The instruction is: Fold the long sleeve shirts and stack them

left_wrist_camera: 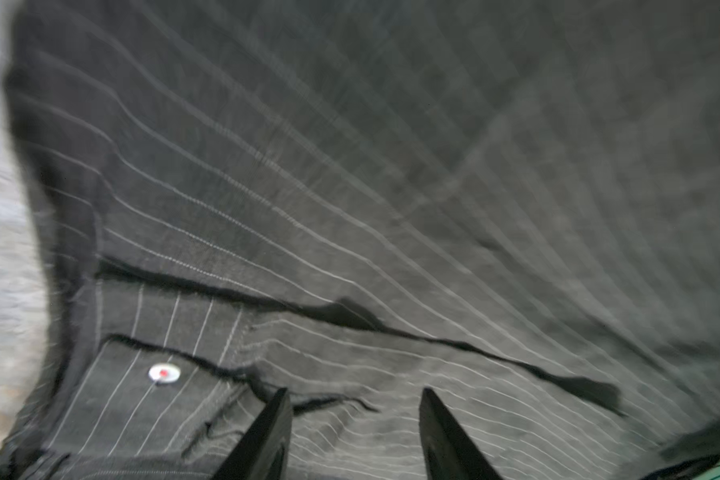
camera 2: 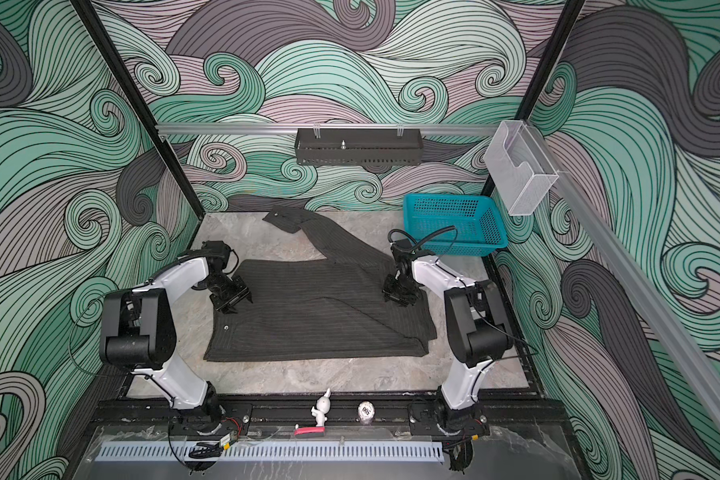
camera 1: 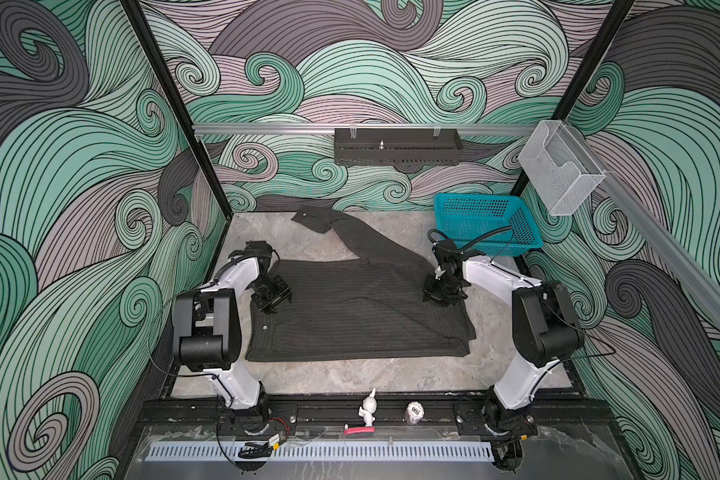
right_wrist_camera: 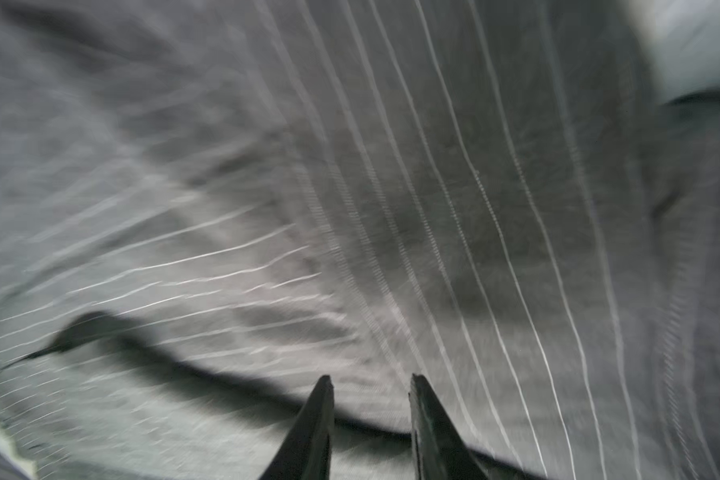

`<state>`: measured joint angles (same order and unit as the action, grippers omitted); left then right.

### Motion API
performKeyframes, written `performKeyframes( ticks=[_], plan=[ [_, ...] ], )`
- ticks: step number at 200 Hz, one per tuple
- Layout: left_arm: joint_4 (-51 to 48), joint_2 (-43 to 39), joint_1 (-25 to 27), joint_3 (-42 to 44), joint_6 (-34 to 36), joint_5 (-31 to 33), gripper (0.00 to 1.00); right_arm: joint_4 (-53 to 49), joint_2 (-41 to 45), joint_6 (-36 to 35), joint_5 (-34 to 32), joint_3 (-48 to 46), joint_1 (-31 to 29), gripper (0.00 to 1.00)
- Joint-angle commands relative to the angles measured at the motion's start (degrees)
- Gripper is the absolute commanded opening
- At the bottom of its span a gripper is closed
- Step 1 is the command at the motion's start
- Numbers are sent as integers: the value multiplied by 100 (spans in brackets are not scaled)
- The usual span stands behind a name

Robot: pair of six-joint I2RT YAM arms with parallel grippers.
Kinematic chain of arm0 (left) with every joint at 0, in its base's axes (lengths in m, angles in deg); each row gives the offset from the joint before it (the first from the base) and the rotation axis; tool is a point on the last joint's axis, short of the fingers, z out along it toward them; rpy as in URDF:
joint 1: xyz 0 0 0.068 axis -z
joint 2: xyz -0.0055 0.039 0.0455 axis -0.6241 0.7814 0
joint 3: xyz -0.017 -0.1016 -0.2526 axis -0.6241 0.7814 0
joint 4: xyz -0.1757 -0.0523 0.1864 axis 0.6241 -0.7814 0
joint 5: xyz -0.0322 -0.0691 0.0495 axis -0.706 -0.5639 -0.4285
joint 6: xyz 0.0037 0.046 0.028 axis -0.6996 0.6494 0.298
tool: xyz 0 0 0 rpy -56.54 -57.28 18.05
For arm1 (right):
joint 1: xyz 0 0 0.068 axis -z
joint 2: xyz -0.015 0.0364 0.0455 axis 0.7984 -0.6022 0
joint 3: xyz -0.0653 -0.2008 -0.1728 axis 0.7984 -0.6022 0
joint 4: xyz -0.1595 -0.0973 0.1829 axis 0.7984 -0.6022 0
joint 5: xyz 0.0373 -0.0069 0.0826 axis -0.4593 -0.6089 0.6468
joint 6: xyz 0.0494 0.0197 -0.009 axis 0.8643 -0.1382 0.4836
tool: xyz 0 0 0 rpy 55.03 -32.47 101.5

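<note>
One long sleeve shirt (camera 1: 358,320) (camera 2: 321,324), dark with thin pale pinstripes, lies flat on the marble table in both top views. One sleeve (camera 1: 350,237) runs diagonally toward the back wall and ends in a buttoned cuff (camera 1: 308,218). My left gripper (camera 1: 276,303) (camera 2: 238,302) hovers over the shirt's left edge. In the left wrist view it (left_wrist_camera: 355,395) is open above rumpled cloth, beside a white button (left_wrist_camera: 164,373). Over the shirt's right edge, where the sleeve starts, my right gripper (camera 1: 435,299) (camera 2: 398,297) hangs. The right wrist view shows it (right_wrist_camera: 371,378) open more narrowly, with nothing pinched.
A teal mesh basket (camera 1: 487,224) stands at the back right, just behind the right arm. A black tray (camera 1: 398,147) and a white mesh holder (camera 1: 560,166) hang on the wall rails. A white rabbit figurine (camera 1: 368,409) and a small silver timer (camera 1: 414,411) sit on the front rail.
</note>
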<state>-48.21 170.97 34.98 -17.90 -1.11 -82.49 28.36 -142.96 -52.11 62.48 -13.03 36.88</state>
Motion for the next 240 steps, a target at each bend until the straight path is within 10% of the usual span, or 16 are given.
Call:
performKeyframes(
  ticks=[1, 45, 88, 131, 240],
  plan=[
    [37, 28, -162, 228, 133, 12, 53, 146, -5, -30, -6, -240, 24, 33],
    [-108, -346, -263, 272, 296, -88, 51, 102, 311, -236, -6, -359, 20, 34],
    [-298, -351, -312, -1393, 513, -70, 56, 122, 304, -619, -659, 963, 60, 38],
    [-659, 1287, -392, -3307, 593, -396, 57, -205, -1377, -1280, -874, 3342, 116, 43],
    [-1018, 3098, -467, -4955, 632, -128, 57, -753, -4670, -2427, -1030, 7359, -164, 64]
  ],
)
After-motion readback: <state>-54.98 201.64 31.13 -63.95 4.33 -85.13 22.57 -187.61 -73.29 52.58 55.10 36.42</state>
